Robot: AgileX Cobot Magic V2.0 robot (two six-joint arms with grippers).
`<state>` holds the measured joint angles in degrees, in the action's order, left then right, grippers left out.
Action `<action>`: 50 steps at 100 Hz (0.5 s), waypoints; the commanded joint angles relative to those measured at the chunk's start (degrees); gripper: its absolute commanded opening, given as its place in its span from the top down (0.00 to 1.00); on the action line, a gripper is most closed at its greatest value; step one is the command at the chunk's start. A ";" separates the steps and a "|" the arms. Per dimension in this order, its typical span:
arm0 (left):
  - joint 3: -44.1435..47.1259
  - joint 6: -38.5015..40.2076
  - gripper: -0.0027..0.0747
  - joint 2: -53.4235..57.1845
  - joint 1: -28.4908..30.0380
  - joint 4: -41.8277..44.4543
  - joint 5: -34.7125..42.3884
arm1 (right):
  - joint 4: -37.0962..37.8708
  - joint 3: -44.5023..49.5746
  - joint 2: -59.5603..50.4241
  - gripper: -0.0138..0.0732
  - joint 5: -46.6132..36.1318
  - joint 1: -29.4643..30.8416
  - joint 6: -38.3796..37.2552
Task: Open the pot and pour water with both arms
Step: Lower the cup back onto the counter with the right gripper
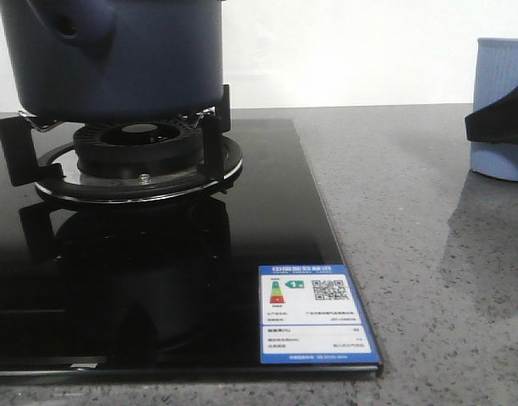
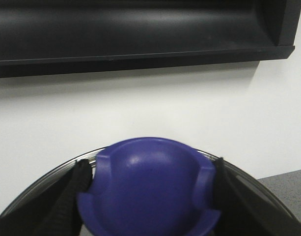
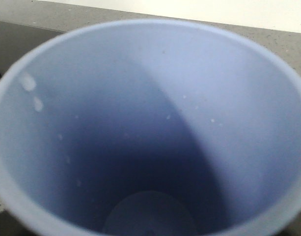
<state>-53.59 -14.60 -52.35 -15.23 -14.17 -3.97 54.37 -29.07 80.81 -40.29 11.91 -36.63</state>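
Observation:
The dark navy pot (image 1: 123,59) stands on the burner grate at the far left, its spout hole facing front-left. Its top is cut off in the front view. In the left wrist view my left gripper (image 2: 151,166) is shut on the lid's blue knob (image 2: 150,191), with black fingers (image 2: 71,191) on both sides and the glass lid's metal rim (image 2: 47,174) behind. The light blue ribbed cup (image 1: 502,101) stands at the right edge. My right gripper (image 1: 495,127) shows as a dark angular piece across its wall. The right wrist view looks down into the cup (image 3: 155,123), and the fingers are hidden.
The black glass hob (image 1: 157,279) with a blue-and-white label (image 1: 313,315) fills the left and middle. The burner ring (image 1: 140,161) and grate prongs (image 1: 215,135) sit under the pot. Grey speckled counter (image 1: 428,254) lies to the right. A black hood (image 2: 140,34) hangs above the pot.

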 commanded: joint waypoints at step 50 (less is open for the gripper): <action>-2.26 0.24 0.45 0.58 0.09 -0.01 6.26 | -0.39 0.40 -5.32 0.09 -1.34 0.36 -2.91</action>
<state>-53.59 -14.60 -52.35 -15.23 -14.17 -3.97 54.86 -28.27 78.73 -39.35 11.91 -39.06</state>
